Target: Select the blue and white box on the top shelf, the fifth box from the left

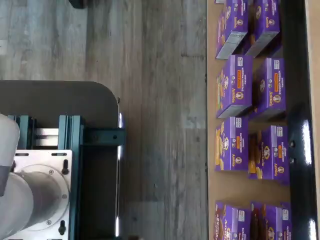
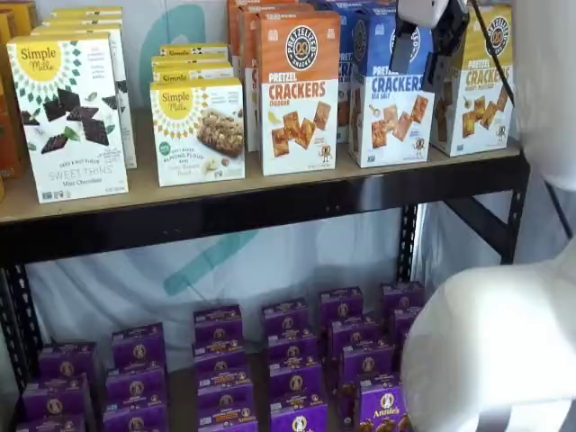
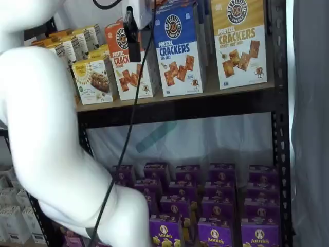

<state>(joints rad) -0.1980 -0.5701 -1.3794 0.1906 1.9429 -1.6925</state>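
Observation:
The blue and white box point(image 2: 389, 117) stands upright on the top shelf point(image 2: 225, 193), between an orange-topped Cheddar box point(image 2: 299, 90) and a yellow-topped box point(image 2: 481, 85). It also shows in a shelf view point(image 3: 180, 62) on the shelf board point(image 3: 231, 92). My gripper point(image 2: 421, 54) hangs from the view's top edge in front of the blue box's upper part, with a gap between its two black fingers and nothing in them. In a shelf view point(image 3: 132, 38) it shows side-on, in front of the Cheddar box point(image 3: 126, 67). The wrist view shows neither box nor fingers.
Simple Mills boxes point(image 2: 67, 117) stand at the left of the top shelf. Several purple Annie's boxes point(image 2: 288, 360) fill the lower shelf and show in the wrist view point(image 1: 250, 90). My white arm point(image 3: 46, 128) and its black cable point(image 3: 139, 92) cover much of the foreground.

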